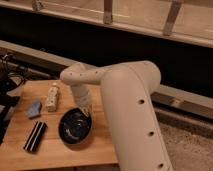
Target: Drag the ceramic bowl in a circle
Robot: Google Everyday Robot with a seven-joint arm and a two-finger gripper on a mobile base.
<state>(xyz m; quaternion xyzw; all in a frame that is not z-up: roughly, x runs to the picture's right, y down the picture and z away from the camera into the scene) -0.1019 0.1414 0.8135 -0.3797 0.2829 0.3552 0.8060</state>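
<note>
In the camera view, the ceramic bowl (75, 129) sits on the wooden table (55, 156). It is round, dark and shiny, and it is the biggest thing on the table. It stands flat with its open side up.

My gripper (86, 112) points down at the far right edge of the bowl, right at the rim. It looks like it touches the rim, but I am not sure. I cannot tell if my gripper is clenched or let go, because my own wrist hides it.

My arm (125, 100) is big and white. It comes in from the right of the bowl, bends over the bowl's far side, and goes down to the rim.

A small white thing (52, 97) lies to the left of the bowl and farther back. I cannot tell what it is. A little blue thing (35, 108) lies left of the bowl too, just beside the white thing. A long black thing (35, 136) lies left of the bowl and closer to the front. None of these three touches the bowl.

Far behind the bowl, past the table, a metal rail (107, 12) runs across the top.
</note>
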